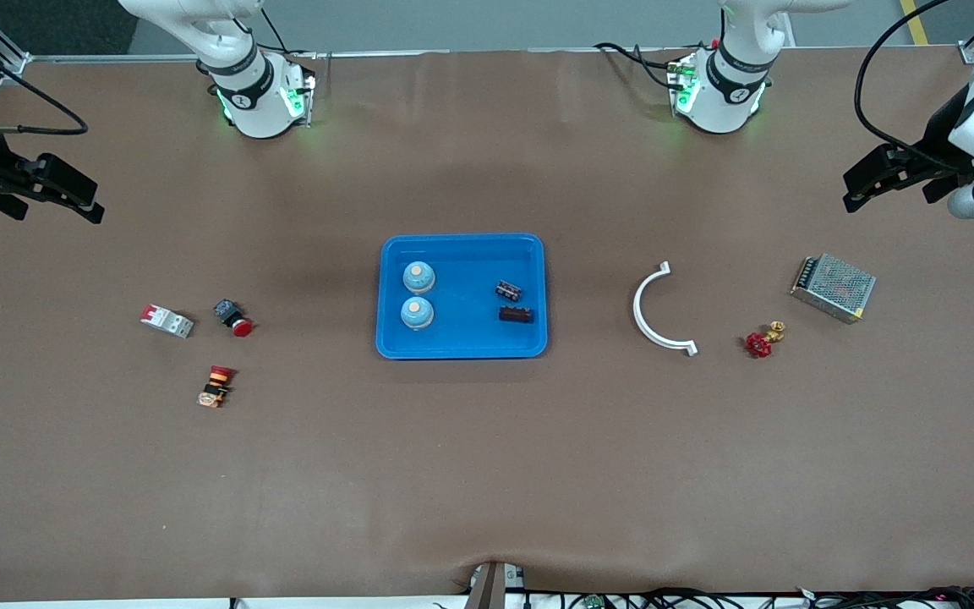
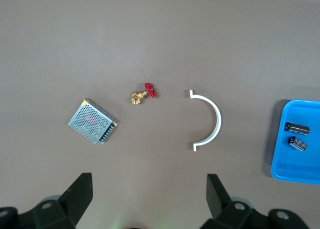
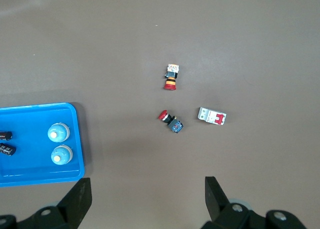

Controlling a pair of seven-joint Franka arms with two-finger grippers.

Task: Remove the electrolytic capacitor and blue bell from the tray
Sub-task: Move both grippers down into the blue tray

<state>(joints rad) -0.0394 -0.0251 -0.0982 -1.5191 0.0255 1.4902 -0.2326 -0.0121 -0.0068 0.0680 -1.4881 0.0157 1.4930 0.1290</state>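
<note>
Front view: the tray (image 1: pixel 462 296) lies mid-bench, holding two blue bells (image 1: pixel 418 277) toward the right arm's end and two dark electrolytic capacitors (image 1: pixel 509 291) toward the left arm's end.
Capacitors: small, rigid, likely light, apt to roll; pinch across the body.
Bells: smooth domes, probably slippery on top; grip low around the base.
Left gripper (image 1: pixel 884 178): raised over bare bench at its own end, fingers (image 2: pixel 80 191) spread, empty; waiting.
Right gripper (image 1: pixel 51 188): raised over bare bench at its end, fingers (image 3: pixel 82 194) spread, empty.
Nearby: white curved bracket (image 1: pixel 654 309), red-handled valve (image 1: pixel 763 340), mesh power supply (image 1: pixel 834 288), breaker (image 1: pixel 166 320), two push buttons (image 1: pixel 233 317).
</note>
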